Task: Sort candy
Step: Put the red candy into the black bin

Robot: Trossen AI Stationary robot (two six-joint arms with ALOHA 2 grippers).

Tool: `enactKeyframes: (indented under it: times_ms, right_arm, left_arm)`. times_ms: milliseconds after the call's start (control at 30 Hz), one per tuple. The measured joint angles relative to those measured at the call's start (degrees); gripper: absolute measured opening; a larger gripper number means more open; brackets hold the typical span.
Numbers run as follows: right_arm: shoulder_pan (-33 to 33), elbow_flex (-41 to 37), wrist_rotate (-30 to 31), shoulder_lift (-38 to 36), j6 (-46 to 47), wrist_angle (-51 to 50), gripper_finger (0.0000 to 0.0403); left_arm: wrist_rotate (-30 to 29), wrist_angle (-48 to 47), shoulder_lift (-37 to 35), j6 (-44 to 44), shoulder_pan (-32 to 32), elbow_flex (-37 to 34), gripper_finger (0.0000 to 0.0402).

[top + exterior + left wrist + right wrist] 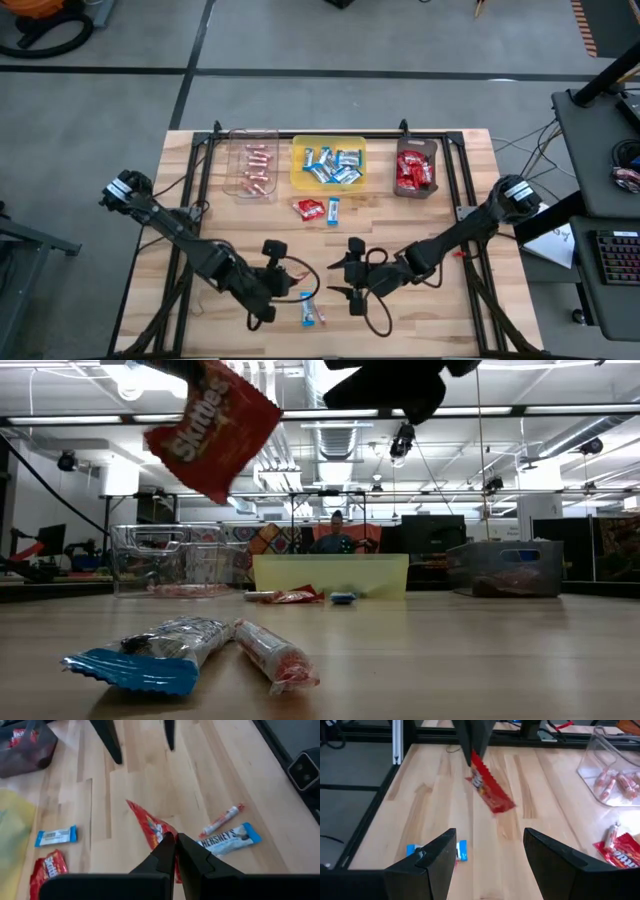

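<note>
A red packet of candy (pixel 215 425) hangs in the air above the table's near middle, with my left gripper (pixel 175 845) shut on it. Under it a blue-and-white bar (pixel 150 655) and a thin pinkish stick (pixel 275 655) lie flat on the wood. My right gripper (pixel 495 855) stands open just to the right of the left one (pixel 292 278), its fingers toward the hanging packet (pixel 490 787) and touching nothing. Another red packet (pixel 308 208) and a blue bar (pixel 333 210) lie in front of the yellow tray (pixel 300 180). My left gripper pinches the red packet's upper end (pixel 475 760) between its two shut fingers (pixel 165 851). The fingers come at it slanting down from above. The packet hangs tilted below them, clear of the table.
Along the far edge stand a clear tray (pixel 240 185) with pinkish sticks, the yellow tray with blue-and-white bars, and a dark tray (pixel 432 150) with red packets. Bare wood lies left and right of the two grippers.
</note>
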Motion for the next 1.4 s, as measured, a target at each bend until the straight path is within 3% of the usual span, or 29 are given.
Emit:
enactKeyframes:
  times_ms: [200,433,733,867,1067,1233,1400]
  right_arm:
    - [-0.3,0.1,0.9,2.8,-1.1,4.3,0.0224]
    - [-2.3,0.1,0.8,4.4,-1.3,6.4,0.0224]
    - [-3.2,0.2,-4.3,4.8,-6.8,11.4,0.0214]
    - [-3.2,0.2,-4.4,4.8,-8.2,11.4,0.0165]
    - [-3.2,0.2,-4.4,4.8,-10.0,11.4,0.0028]
    - [-3.1,0.2,-4.5,4.8,-9.5,11.2,0.0011]
    - [-3.2,0.2,-4.4,3.2,-5.9,8.8,0.001]
  left_arm:
    - [3.2,9.0,-1.1,3.8,2.0,-4.6,0.0]
    - [3.2,12.6,-0.9,6.5,2.9,-5.1,0.0]
    - [3.1,17.1,-0.5,11.4,4.0,-5.1,0.0]
    - [3.1,18.8,-0.5,12.8,4.1,-5.1,0.0]
    - [3.1,19.5,-0.4,13.6,4.3,-5.1,0.0]
    - [2.4,19.4,-0.5,13.3,4.8,-5.1,0.0008]
    - [2.2,17.2,-1.3,13.5,5.4,-5.1,0.0048]
